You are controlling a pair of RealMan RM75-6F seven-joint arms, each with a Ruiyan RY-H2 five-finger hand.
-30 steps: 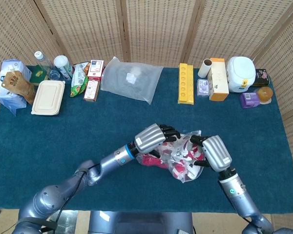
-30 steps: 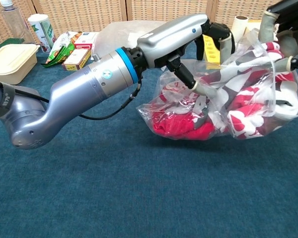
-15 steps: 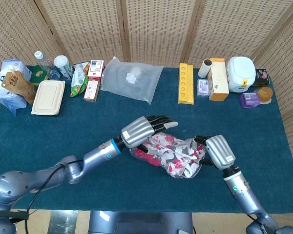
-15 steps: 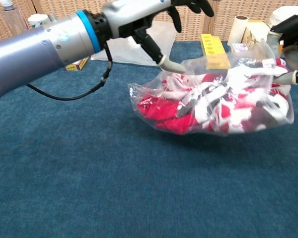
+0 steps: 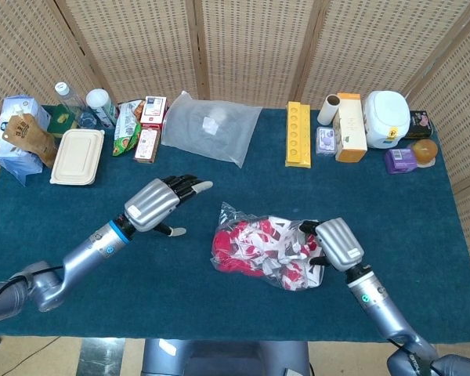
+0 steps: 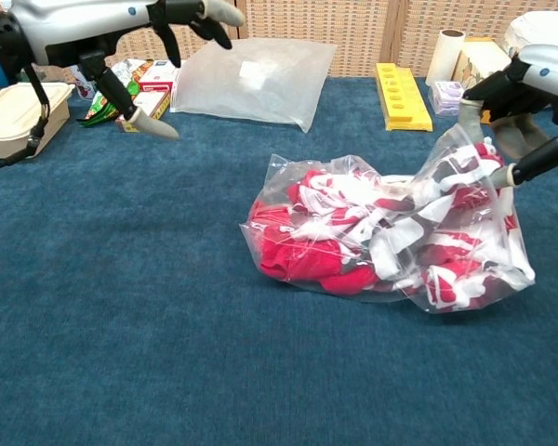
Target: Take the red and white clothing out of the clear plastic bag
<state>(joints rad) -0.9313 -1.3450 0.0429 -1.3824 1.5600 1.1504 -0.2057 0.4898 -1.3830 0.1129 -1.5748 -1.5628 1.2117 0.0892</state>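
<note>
Sitting on the blue table (image 5: 78,211), the clear plastic bag (image 5: 266,251) is lumpy and full, with the red and white clothing (image 5: 254,244) bunched inside it. The right hand (image 5: 333,244) is at the bag's right end, fingers (image 6: 530,163) curled onto the plastic and pinching it. The left hand (image 5: 158,205) hangs above the cloth well to the left of the bag, fingers (image 6: 209,11) spread and holding nothing. Along the back edge there's a lunch box (image 5: 77,157), another flat plastic bag (image 5: 211,125) and a yellow tray (image 5: 298,133).
</note>
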